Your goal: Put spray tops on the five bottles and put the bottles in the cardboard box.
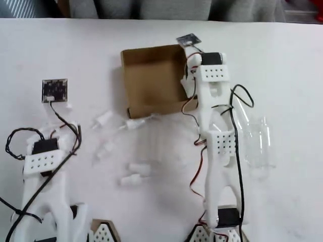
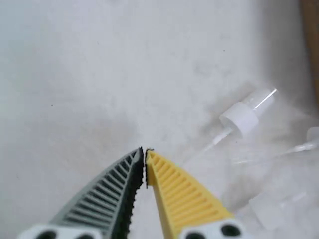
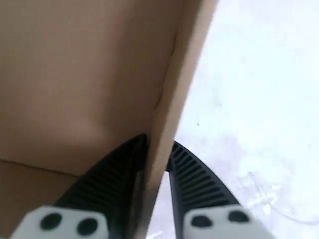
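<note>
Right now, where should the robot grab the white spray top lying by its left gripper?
Probably by its fat round collar, coming straight down with the left gripper. The spray top lies on its side on the table, so the collar is the firmest part; its thin tube looks too skinny and bendy. The gripper is shut, so it must open first.

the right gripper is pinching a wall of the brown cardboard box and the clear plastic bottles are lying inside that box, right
Not quite. The right gripper does pinch a wall of the brown cardboard box, but the clear plastic bottles are not inside it. They lie on the white table, outside the box, as the high view shows.
</note>
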Available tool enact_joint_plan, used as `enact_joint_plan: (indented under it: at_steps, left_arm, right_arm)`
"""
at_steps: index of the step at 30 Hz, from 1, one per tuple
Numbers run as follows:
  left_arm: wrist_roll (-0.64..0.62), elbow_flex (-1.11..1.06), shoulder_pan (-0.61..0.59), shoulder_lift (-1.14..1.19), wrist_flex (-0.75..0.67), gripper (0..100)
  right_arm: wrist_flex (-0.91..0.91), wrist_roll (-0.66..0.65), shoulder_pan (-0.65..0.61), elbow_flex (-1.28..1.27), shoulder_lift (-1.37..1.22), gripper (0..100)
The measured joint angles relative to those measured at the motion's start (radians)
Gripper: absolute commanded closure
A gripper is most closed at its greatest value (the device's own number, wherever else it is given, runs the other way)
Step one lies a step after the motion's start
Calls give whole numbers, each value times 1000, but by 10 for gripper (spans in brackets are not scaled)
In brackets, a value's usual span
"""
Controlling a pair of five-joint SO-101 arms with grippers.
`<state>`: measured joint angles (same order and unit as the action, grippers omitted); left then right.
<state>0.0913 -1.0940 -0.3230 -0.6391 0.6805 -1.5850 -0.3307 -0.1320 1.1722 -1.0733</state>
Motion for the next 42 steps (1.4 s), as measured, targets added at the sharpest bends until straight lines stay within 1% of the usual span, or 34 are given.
enact_joint_plan:
  at_steps: [6,10,14,20,26,30,38,42]
  left_arm:
    - [0,0,0,0,0,976]
    - [0,0,0,0,0,976]
    - [0,0,0,0,0,976]
    - [0,0,0,0,0,976]
    - [0,0,0,0,0,976]
    - [0,0,0,0,0,976]
    - [0,0,0,0,0,976]
    - [0,0,0,0,0,976]
  right_arm:
    - [-3,203,49,0,0,981]
    - [-5,267,66,0,0,981]
    - [-5,374,83,0,0,982]
    - [-29,450,123,0,0,982]
    - [-77,460,129,0,0,982]
    - [-80,431,127,0,0,982]
    - [-87,414,127,0,2,982]
    - [-100,377,123,0,12,982]
